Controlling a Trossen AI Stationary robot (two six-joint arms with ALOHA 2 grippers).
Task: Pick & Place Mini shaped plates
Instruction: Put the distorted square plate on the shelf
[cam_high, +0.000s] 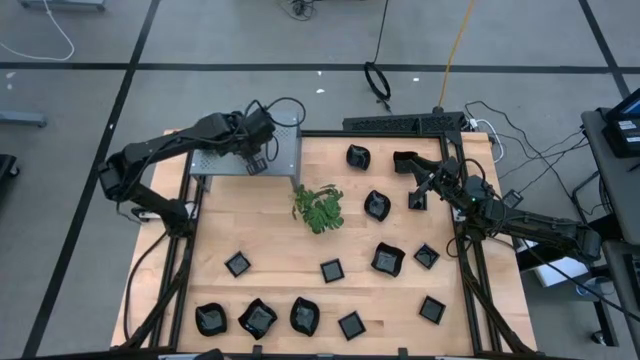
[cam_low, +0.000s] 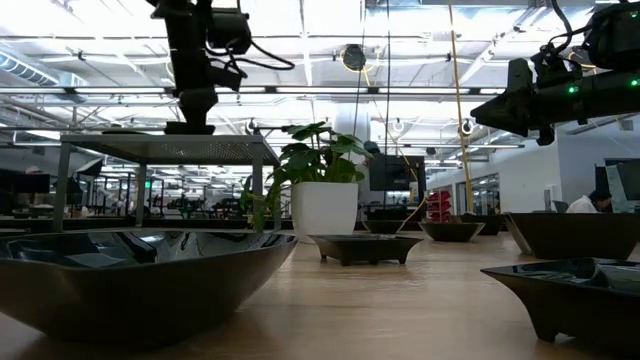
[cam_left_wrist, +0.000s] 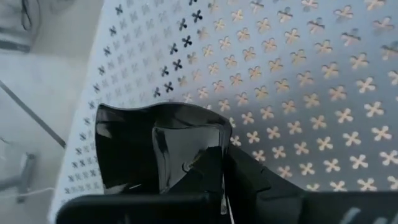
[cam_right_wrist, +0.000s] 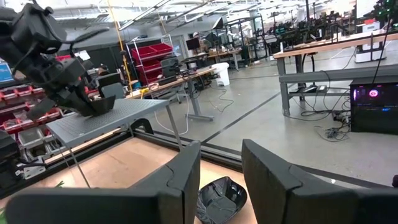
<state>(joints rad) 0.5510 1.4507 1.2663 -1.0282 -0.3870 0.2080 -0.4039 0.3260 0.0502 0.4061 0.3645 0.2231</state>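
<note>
No legible text, label, brand, number or sign in any view. Checked the mini shaped plates (cam_high: 388, 258), the perforated metal box (cam_high: 285, 152) and the red bins (cam_right_wrist: 149, 51) in the room behind the box: no readable marking on any of them. The box surface carries only a punched cross pattern, not lettering. Screens and fixtures in the room beyond the box are too small and blurred to read.

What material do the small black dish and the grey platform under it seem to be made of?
Black dish: probably glazed ceramic or glossy plastic; it reflects its surroundings sharply. Grey platform: probably matt painted sheet metal; it is thin and punched with regular cross-shaped holes.
</note>
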